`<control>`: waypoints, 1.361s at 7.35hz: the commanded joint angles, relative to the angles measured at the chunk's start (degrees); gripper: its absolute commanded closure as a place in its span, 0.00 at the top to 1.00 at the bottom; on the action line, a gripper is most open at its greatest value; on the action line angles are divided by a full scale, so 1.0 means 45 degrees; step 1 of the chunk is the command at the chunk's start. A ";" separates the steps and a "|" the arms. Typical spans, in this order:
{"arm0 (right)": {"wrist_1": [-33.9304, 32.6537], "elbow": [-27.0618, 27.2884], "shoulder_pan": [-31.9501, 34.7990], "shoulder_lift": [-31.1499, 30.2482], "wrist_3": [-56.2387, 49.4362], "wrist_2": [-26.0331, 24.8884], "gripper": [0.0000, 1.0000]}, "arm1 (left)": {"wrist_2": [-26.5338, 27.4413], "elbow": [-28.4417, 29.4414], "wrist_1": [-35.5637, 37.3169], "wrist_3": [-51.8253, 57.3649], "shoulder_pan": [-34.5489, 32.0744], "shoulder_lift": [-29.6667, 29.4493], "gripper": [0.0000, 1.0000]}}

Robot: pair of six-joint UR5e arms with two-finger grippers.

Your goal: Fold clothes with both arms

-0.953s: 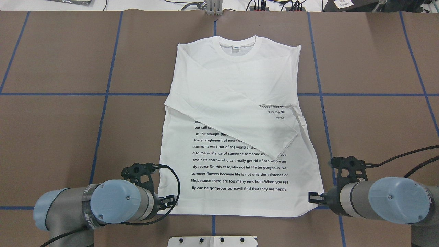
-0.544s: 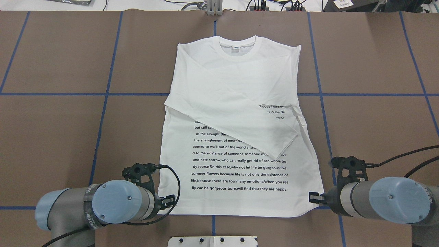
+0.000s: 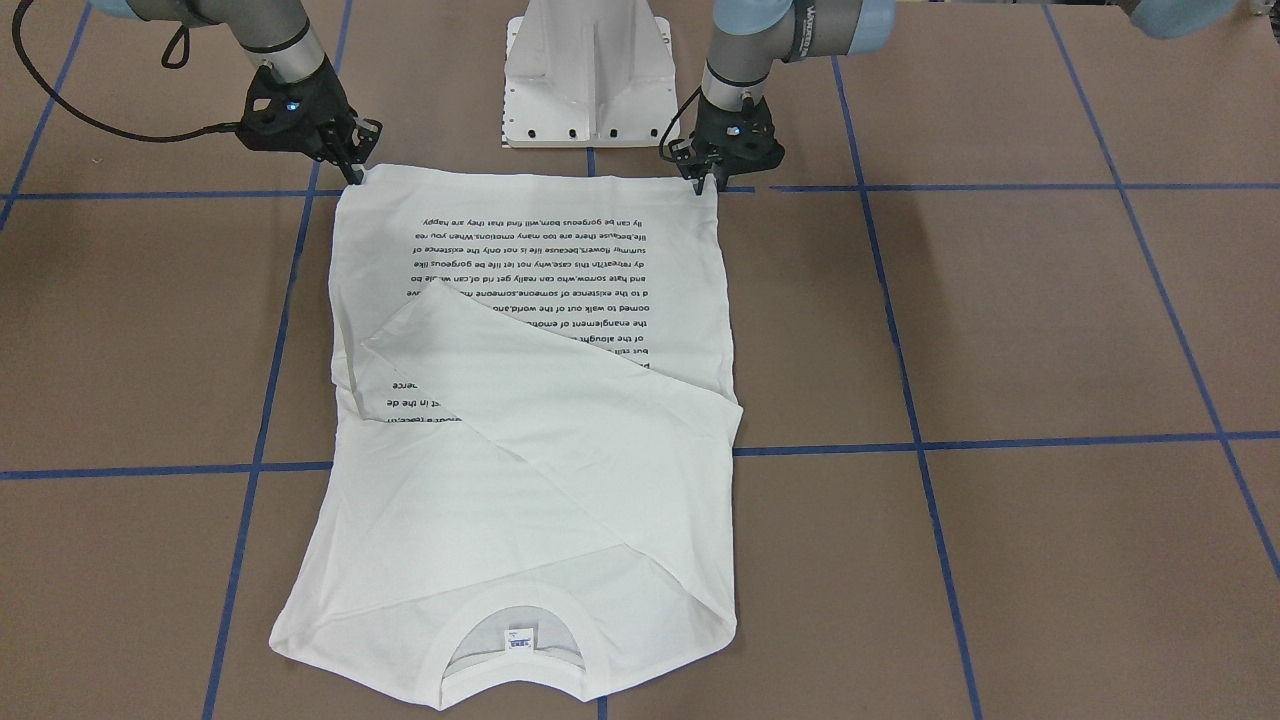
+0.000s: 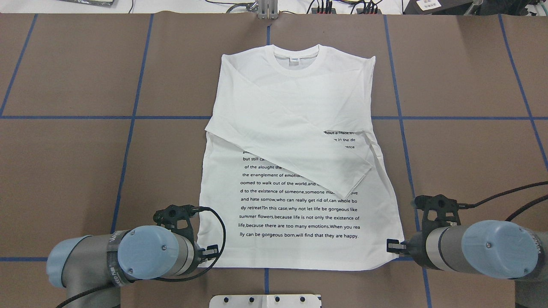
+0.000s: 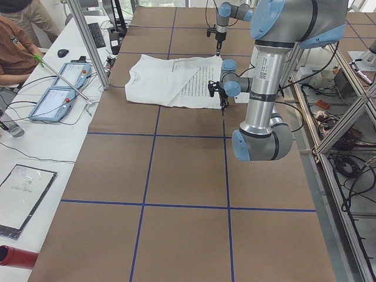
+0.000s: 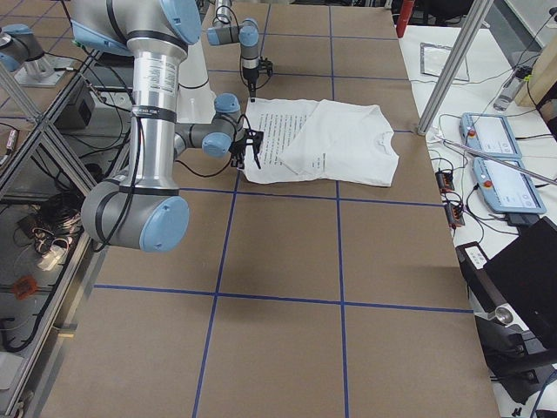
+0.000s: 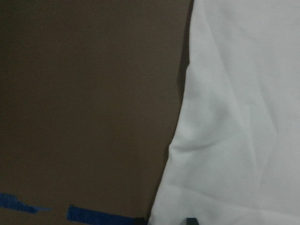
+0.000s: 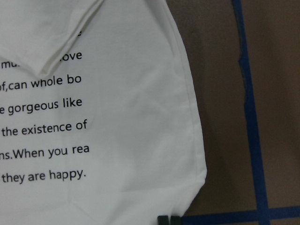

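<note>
The clothes, one white T-shirt [image 4: 299,107] printed with black text, lie flat on the brown table, collar at the far side and a sleeve folded across the chest. My left gripper [image 4: 210,252] is low at the hem's near-left corner. In the left wrist view its fingertips [image 7: 140,220] stand apart, with the cloth edge [image 7: 234,117] between them. My right gripper [image 4: 391,247] is at the hem's near-right corner. In the right wrist view its gripper [image 8: 168,219] has both tips pressed together on the hem corner of the cloth [image 8: 117,140]. Facing the robot, the right gripper [image 3: 355,172] and left gripper [image 3: 710,184] touch the shirt's [image 3: 530,450] hem corners.
The white pedestal base [image 4: 265,300] stands just behind the hem between the arms. Blue tape lines [image 4: 128,117] grid the brown table. A side bench holds tablets [image 5: 59,88], with a person [image 5: 14,50] seated beside it. Cables and plugs [image 4: 325,6] line the far edge.
The left gripper has come down slightly, the right has stayed in place. The shirt has not moved.
</note>
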 commanded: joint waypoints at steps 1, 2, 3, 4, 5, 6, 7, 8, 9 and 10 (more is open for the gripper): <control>0.0000 0.0000 0.0033 -0.0001 0.0000 0.0016 0.00 | -0.0040 0.0148 -0.0028 0.0000 0.0027 -0.0015 0.18; 0.0000 0.0000 0.0052 -0.0001 0.0000 0.0035 0.00 | -0.0079 0.0110 -0.0009 0.0019 0.0027 -0.0189 0.03; 0.0000 0.0000 0.0091 -0.0001 -0.0019 0.0035 0.00 | -0.0099 -0.0007 0.0011 0.0019 0.0008 -0.0210 0.00; 0.0000 0.0000 0.0130 -0.0001 0.0000 0.0055 0.00 | -0.0099 -0.0104 0.0050 0.0019 -0.0012 -0.0288 0.00; 0.0000 0.0077 0.0266 -0.0020 0.0000 0.0113 0.00 | -0.0099 -0.0492 0.0127 0.0019 -0.0109 -0.0250 0.00; 0.0000 0.0523 0.0306 -0.0214 0.0000 0.0113 0.00 | -0.0253 -0.1366 0.0515 0.0039 -0.0168 -0.0076 0.00; 0.0000 0.1107 0.0306 -0.0448 0.0000 0.0210 0.00 | -0.0661 -0.2206 0.1427 0.0039 -0.0187 -0.0074 0.00; 0.0039 0.1345 0.0326 -0.0701 -0.0019 0.1062 0.00 | -0.0684 -0.2969 0.2307 0.0039 -0.0188 -0.0054 0.00; 0.0039 0.1541 0.0326 -0.0723 -0.0019 0.1766 0.00 | -0.0685 -0.3634 0.3012 0.0019 -0.0130 -0.0074 0.00; 0.0058 0.1814 0.0365 -0.0801 -0.0039 0.2721 0.00 | -0.0839 -0.4259 0.3695 0.0019 0.0026 -0.0093 0.00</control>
